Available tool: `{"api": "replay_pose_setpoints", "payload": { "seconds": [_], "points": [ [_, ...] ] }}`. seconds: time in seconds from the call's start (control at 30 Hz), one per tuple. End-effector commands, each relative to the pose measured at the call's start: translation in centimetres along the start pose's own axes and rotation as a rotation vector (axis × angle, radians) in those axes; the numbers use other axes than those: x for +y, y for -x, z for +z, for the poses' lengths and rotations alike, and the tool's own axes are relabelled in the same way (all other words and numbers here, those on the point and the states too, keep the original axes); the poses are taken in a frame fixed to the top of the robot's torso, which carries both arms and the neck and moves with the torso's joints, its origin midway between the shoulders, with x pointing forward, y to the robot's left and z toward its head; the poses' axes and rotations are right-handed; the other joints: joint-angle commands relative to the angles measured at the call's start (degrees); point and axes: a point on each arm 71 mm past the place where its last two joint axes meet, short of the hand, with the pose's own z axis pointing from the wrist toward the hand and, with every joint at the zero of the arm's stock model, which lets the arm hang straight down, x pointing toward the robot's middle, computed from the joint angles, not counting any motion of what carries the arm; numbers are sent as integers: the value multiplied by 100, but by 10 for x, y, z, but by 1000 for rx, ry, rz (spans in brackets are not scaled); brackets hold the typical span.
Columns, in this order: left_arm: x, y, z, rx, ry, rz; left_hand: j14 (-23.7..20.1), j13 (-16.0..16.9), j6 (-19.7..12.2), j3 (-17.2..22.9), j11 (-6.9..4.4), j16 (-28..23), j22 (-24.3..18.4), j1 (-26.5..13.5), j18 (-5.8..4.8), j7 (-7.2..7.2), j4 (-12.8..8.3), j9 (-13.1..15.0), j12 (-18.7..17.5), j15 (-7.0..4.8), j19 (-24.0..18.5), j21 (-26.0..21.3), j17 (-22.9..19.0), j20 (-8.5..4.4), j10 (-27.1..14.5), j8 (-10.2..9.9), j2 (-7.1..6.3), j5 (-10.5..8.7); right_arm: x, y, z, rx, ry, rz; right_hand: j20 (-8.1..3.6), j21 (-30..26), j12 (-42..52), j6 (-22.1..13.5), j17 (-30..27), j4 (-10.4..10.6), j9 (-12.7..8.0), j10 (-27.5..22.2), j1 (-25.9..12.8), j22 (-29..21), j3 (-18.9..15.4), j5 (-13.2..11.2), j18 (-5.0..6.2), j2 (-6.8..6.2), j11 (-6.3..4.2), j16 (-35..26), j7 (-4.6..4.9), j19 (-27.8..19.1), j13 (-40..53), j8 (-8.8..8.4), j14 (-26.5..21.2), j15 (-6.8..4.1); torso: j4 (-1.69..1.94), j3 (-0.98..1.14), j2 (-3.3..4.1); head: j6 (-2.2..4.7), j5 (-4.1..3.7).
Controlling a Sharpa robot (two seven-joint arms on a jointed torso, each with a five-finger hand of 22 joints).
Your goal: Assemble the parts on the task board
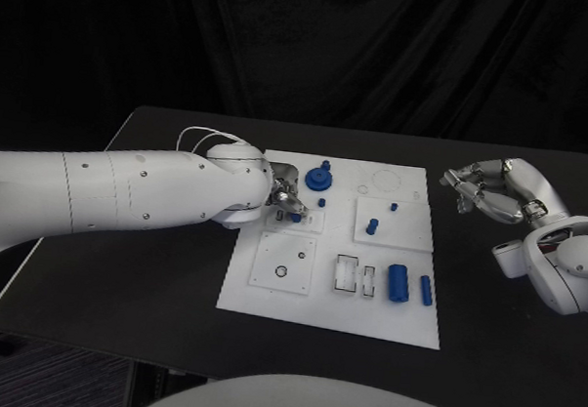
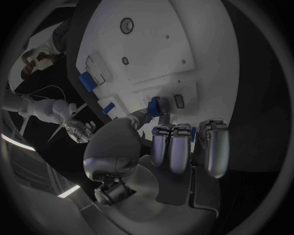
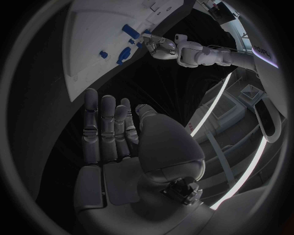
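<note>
The white task board [image 1: 328, 305] lies in the middle of the black table. My left hand [image 1: 282, 200] is over its left rear part and pinches a small blue part [image 2: 154, 105] between thumb and finger, low against the board beside a small rectangular slot [image 2: 179, 101]. A blue gear-like part [image 1: 321, 179] stands just behind the hand. Small blue pegs [image 1: 371, 228] stand on the raised plate to the right. Two longer blue parts [image 1: 398, 283] lie at the board's right front. My right hand [image 1: 501, 191] hovers off the board's right rear corner, its fingers [image 3: 104, 128] stretched out and holding nothing.
Empty cut-outs [image 1: 347, 274] and a round hole [image 1: 281, 271] mark the board's front half. My left forearm [image 1: 125, 191] crosses the table's left side. Bare black table [image 1: 508, 324] lies to the right of the board and in front of it.
</note>
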Motion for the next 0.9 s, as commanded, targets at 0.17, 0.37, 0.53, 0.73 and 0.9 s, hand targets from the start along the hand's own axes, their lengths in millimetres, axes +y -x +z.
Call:
{"api": "replay_pose_setpoints", "payload": {
  "seconds": [0.17, 0.37, 0.53, 0.73, 0.9],
  "points": [
    [4, -6, 0, 22, 14, 7, 605, 1506, 36, -246, -15, 15, 519, -121, 65, 6, 187, 116, 21, -38, -10, -57, 1510, -1, 604, 18, 12, -341, -2, -1, -1, 8, -20, -1, -2, -32, 46, 9, 6, 4, -6, 52, 61, 5, 33, 14, 63, -10, -9, 43, -43, 38, 10, 23, 52, 1, 2, -1, 2, 0, 10],
    [3, -6, 1, 22, 10, 8, 605, 1506, 35, -395, -9, 15, 517, -174, 66, 12, 318, 156, 21, -35, -11, -70, 1510, 0, 604, -10, 16, -472, -2, -1, -1, 11, -21, 0, -2, -32, 52, 10, 13, 4, -6, 61, 61, 6, 34, 13, 63, -10, -10, 48, -43, 40, 15, 24, 59, 0, 0, 0, 2, 0, 27],
    [3, -6, 1, 19, 6, 6, 605, 1506, 30, -420, -8, 15, 511, -178, 68, 14, 338, 161, 21, -34, -15, -76, 1510, 0, 604, -19, 17, -491, -2, -2, -1, 12, -21, 1, -4, -31, 60, 11, 21, 1, -6, 73, 63, 7, 38, 14, 63, -11, -12, 58, -45, 47, 18, 25, 72, -2, 2, 0, 2, 0, 15],
    [4, -6, 1, 15, 7, 3, 605, 1506, 44, -587, 0, 15, 522, -247, 66, 23, 497, 192, 21, -28, -7, -79, 1510, 5, 604, -49, 31, -583, -3, -1, -1, 12, -23, 1, -4, -31, 60, 11, 21, 1, -6, 73, 63, 7, 38, 14, 63, -11, -12, 58, -45, 47, 18, 25, 72, -2, 1, 1, 1, 0, 14],
    [5, -6, 1, 16, 8, 3, 605, 1506, 84, -751, -1, 15, 526, -347, 67, 19, 686, 227, 21, -26, -4, -86, 1510, 8, 604, -57, 61, -608, -3, -1, -1, 13, -24, 1, -5, -30, 67, 11, 23, 1, -7, 83, 65, 8, 40, 13, 63, -12, -14, 62, -46, 52, 20, 25, 80, -4, -1, 1, 2, 0, 19]
  ]
}}
